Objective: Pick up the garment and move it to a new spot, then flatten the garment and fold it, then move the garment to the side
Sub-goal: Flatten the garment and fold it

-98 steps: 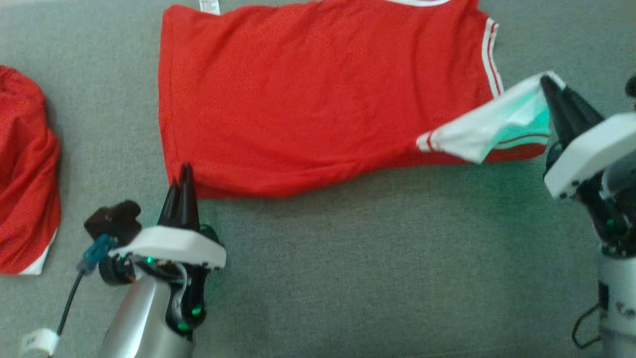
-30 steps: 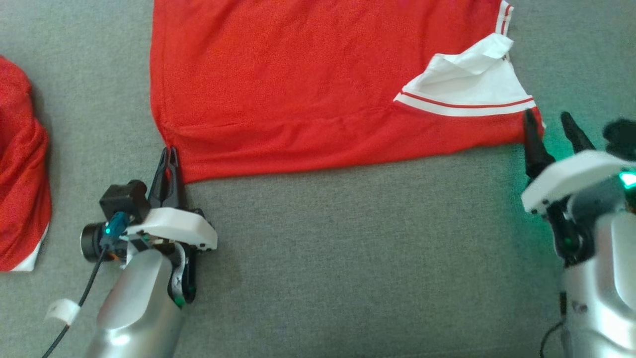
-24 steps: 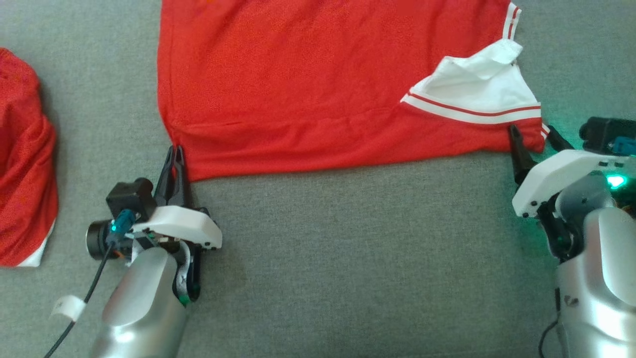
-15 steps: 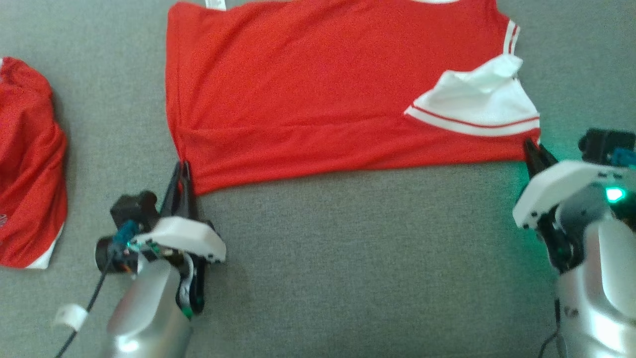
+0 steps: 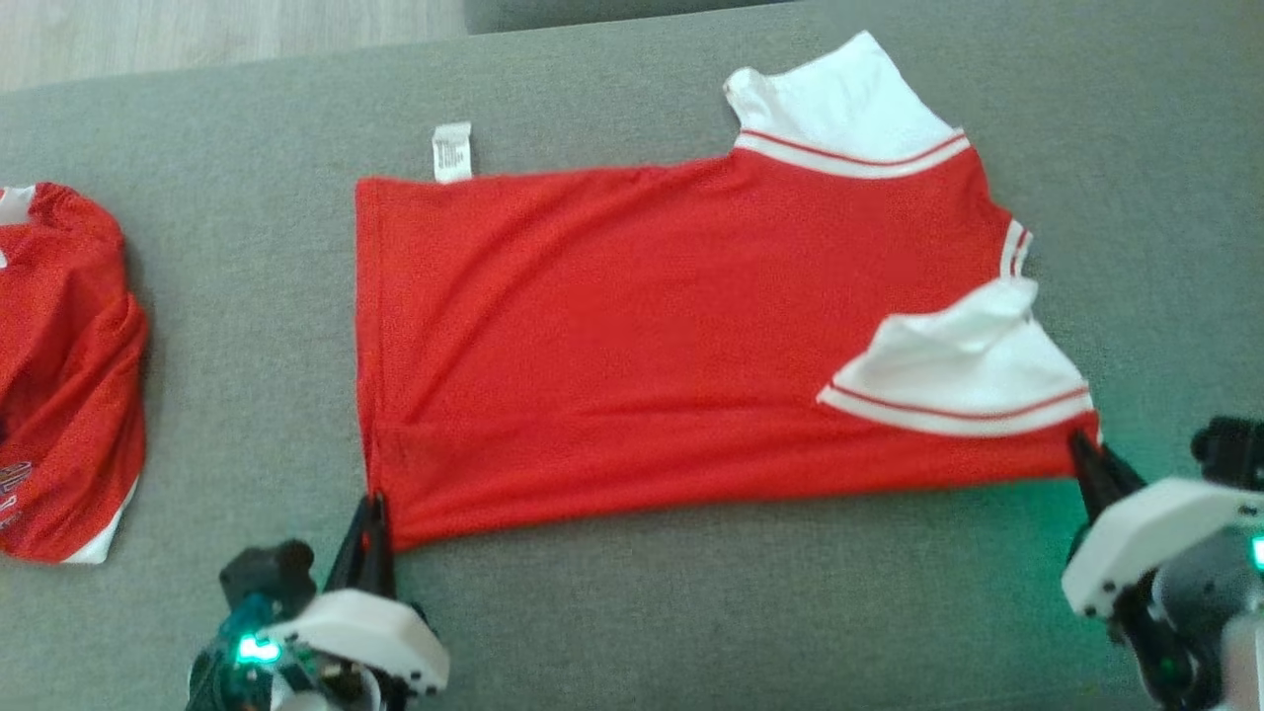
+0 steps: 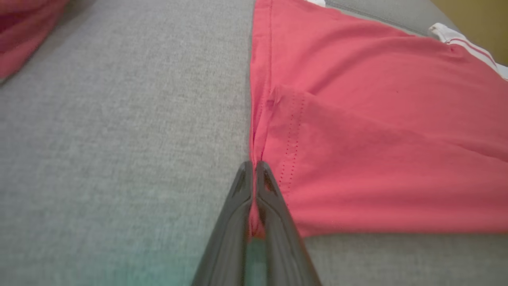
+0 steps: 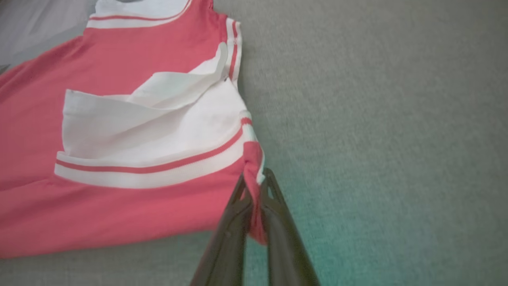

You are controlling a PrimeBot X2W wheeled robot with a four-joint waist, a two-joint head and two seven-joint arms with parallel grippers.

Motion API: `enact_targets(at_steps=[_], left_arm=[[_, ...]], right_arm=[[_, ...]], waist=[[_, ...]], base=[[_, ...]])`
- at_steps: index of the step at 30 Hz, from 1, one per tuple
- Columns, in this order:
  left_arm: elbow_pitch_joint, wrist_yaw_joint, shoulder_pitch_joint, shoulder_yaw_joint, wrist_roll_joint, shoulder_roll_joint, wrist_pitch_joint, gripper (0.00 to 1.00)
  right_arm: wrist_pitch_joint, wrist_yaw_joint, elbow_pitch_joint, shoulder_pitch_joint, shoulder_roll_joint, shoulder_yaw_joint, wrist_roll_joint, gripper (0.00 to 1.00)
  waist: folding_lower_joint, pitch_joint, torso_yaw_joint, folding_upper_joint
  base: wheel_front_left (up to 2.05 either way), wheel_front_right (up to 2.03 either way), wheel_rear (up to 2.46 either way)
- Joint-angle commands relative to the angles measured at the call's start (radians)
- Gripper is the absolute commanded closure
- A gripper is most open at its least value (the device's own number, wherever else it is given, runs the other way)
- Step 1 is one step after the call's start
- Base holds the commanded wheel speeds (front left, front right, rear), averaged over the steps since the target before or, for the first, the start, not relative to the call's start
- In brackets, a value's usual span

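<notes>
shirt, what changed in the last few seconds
The right pincer let go of the white sleeve, which now lies folded on the shirt, then closed on the shirt's near right corner. The left pincer stays clamped on the near left corner; the other red garment lies unmoved.

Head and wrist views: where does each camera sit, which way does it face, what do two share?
Head view: from the head, down onto the red garment on the grey surface; left hand, right hand at bottom.
Left wrist view: along the left hand, shut on a hem corner.
Right wrist view: along the right hand, shut beside the white sleeve.
All share the garment.
</notes>
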Motion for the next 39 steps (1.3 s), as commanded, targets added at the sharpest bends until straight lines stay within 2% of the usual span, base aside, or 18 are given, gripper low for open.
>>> enact_targets(at_steps=[1, 2, 3, 4, 5, 10, 15, 20, 28, 34, 39], left_arm=[[-0.036, 0.015, 0.014, 0.035, -0.009, 0.027, 0.014, 1.0], [-0.063, 0.022, 0.035, 0.029, -0.01, 0.03, 0.034, 1.0], [-0.087, 0.026, 0.051, 0.025, -0.012, 0.032, 0.048, 1.0], [-0.106, 0.03, 0.062, 0.02, -0.01, 0.035, 0.057, 0.27], [-0.121, 0.035, 0.07, 0.014, -0.007, 0.038, 0.067, 0.0], [-0.184, 0.051, 0.048, 0.003, 0.023, 0.053, 0.074, 0.0], [-0.167, 0.039, -0.094, 0.002, 0.053, 0.059, 0.061, 0.0], [-0.053, 0.012, -0.32, -0.007, 0.054, 0.031, 0.102, 0.0], [0.188, 0.018, -0.623, 0.002, 0.083, 0.027, 0.137, 0.0], [0.303, 0.018, -0.733, 0.014, 0.083, 0.026, 0.12, 0.0], [0.361, 0.018, -0.759, 0.019, 0.073, 0.015, 0.107, 0.0]], right_arm=[[0.008, -0.001, -0.044, -0.007, -0.008, 0.007, 0.004, 1.0], [0.015, -0.001, -0.048, 0.007, -0.008, 0.005, 0.007, 1.0], [0.015, -0.001, -0.051, 0.014, -0.007, 0.004, 0.009, 0.56], [0.012, -0.001, -0.051, 0.018, -0.007, 0.001, 0.012, 0.0], [0.008, -0.001, -0.049, 0.018, -0.007, -0.001, 0.014, 0.0], [-0.005, -0.001, -0.07, -0.029, -0.007, -0.005, -0.008, 0.0], [0.01, -0.001, -0.122, -0.16, -0.017, 0.01, -0.058, 0.0], [0.035, -0.001, -0.101, -0.329, -0.069, 0.054, -0.059, 0.0], [0.027, -0.001, -0.023, -0.524, -0.109, 0.164, -0.028, 0.0], [-0.008, -0.001, 0.007, -0.568, -0.109, 0.187, -0.013, 0.0], [-0.022, -0.001, 0.019, -0.564, -0.113, 0.186, -0.007, 0.0]], waist=[[0.0001, -0.001, 0.001, 0.0], [0.0001, -0.002, 0.004, 0.0], [0.0001, -0.001, 0.005, 0.0], [0.0001, -0.001, 0.007, 0.0], [0.0001, -0.002, 0.008, 0.0], [0.0001, -0.003, 0.015, 0.0], [0.0001, 0.03, 0.024, 0.0], [0.0001, 0.1, 0.032, 0.0], [0.0001, 0.229, 0.006, 0.0], [0.0001, 0.288, -0.009, 0.0], [0.0001, 0.297, -0.009, 0.0]], base=[[0.0, 0.0, 0.0], [0.0, 0.0, 0.0], [0.0, 0.0, 0.0], [0.0, 0.0, 0.0], [0.0, 0.0, 0.0], [0.0, 0.0, 0.0], [0.0, 0.0, 0.0], [0.0, 0.0, 0.0], [0.0, 0.0, 0.0], [0.0, 0.0, 0.0], [0.0, 0.0, 0.0]])
